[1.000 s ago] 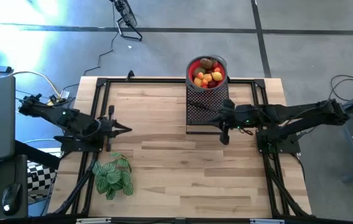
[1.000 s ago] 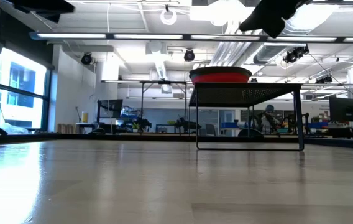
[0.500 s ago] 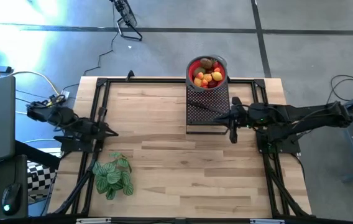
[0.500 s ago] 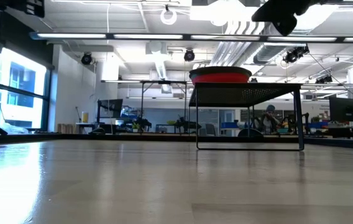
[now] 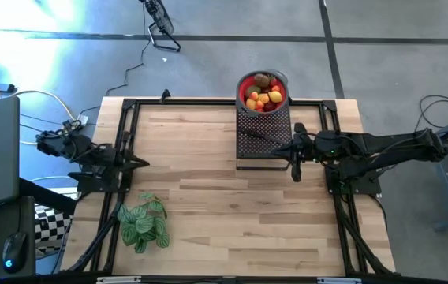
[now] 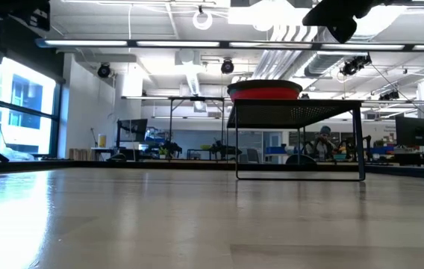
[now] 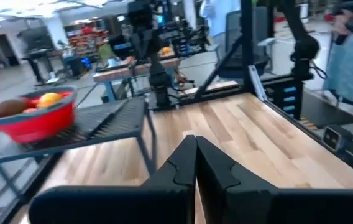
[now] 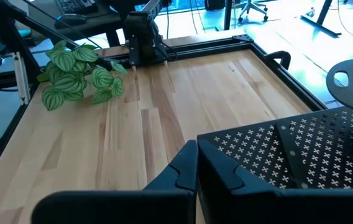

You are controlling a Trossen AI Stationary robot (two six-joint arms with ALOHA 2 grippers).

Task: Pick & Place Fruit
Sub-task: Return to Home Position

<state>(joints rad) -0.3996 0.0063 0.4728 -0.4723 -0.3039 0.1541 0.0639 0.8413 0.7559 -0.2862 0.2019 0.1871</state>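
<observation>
The fruit point(image 5: 264, 95), yellow, orange, red and brown pieces, lies heaped in a red bowl point(image 5: 244, 88). The bowl stands on the far end of a black perforated stand point(image 5: 262, 138) at the table's far edge, just right of the middle. In the left wrist view the bowl point(image 7: 33, 121) and fruit point(image 7: 42, 99) show on the stand's top. My left gripper point(image 5: 143, 165) hovers shut near the table's left edge, pointing across the table, its fingers point(image 7: 195, 146) together. My right gripper point(image 5: 293, 155) hangs shut just right of the stand, above the table, its fingers point(image 8: 196, 149) together.
A green striped leafy plant point(image 5: 143, 222) lies at the table's near left. A black frame point(image 5: 208, 103) runs along the table's edges. The middle of the wooden table point(image 5: 208, 181) is bare. Beyond the table the low view shows an office room.
My left gripper has drawn back toward the table's left edge. My right gripper has drawn back toward the right edge, away from the stand's near end. Both stay shut. The bowl and fruit have kept still.
</observation>
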